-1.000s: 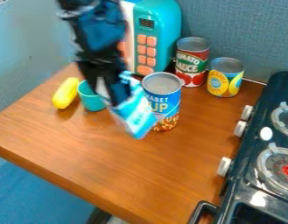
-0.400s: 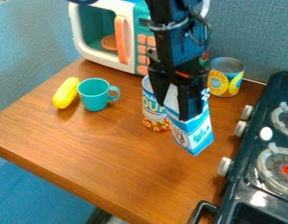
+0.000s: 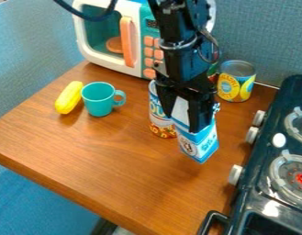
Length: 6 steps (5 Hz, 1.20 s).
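Observation:
My gripper (image 3: 188, 120) hangs over the right part of the wooden table, fingers on either side of a blue and white milk carton (image 3: 199, 143) and shut on it. The carton is close to upright, its top between the fingers; whether its base touches the table I cannot tell. Just left of it and behind stands the tall soup can (image 3: 159, 114), partly covered by the gripper.
A teal cup (image 3: 99, 99) and a yellow corn-like toy (image 3: 69, 97) are at the left. Behind are a toy microwave (image 3: 106, 62) and a yellow-labelled can (image 3: 236, 81). The black stove (image 3: 263, 188) borders the table (image 3: 116, 170) at the right.
The gripper has carried the milk carton rightward from in front of the soup can, and the carton has gone from tilted to nearly upright. Most recently it shifted slightly left.

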Each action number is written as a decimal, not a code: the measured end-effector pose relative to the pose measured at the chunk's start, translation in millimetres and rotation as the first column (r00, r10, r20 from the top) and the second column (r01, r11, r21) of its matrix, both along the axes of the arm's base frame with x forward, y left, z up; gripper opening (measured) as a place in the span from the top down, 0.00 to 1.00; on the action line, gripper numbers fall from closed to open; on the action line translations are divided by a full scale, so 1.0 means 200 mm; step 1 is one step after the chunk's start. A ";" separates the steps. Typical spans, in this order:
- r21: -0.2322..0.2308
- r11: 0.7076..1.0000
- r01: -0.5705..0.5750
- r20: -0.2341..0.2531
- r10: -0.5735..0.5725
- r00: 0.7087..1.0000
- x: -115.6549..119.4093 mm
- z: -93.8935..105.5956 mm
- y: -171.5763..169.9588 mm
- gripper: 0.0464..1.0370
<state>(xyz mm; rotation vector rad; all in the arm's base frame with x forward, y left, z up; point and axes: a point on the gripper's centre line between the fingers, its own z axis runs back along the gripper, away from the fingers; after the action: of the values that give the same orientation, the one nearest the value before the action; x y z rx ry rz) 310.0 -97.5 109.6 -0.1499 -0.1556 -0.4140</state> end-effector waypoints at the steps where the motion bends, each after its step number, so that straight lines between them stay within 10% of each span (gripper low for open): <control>1: 0.003 1.000 -0.031 -0.031 0.031 0.999 0.01 -0.07 -0.01 0.18; 5: -0.019 1.000 -0.007 -0.142 0.004 0.990 -0.01 -0.14 -0.07 0.03; 6: -0.159 0.987 0.001 -0.083 -0.014 0.996 -0.05 -0.02 -0.04 0.03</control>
<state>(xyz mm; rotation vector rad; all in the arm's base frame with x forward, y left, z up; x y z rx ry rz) 300.2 -106.3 105.9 -0.3246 -0.1056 -0.4024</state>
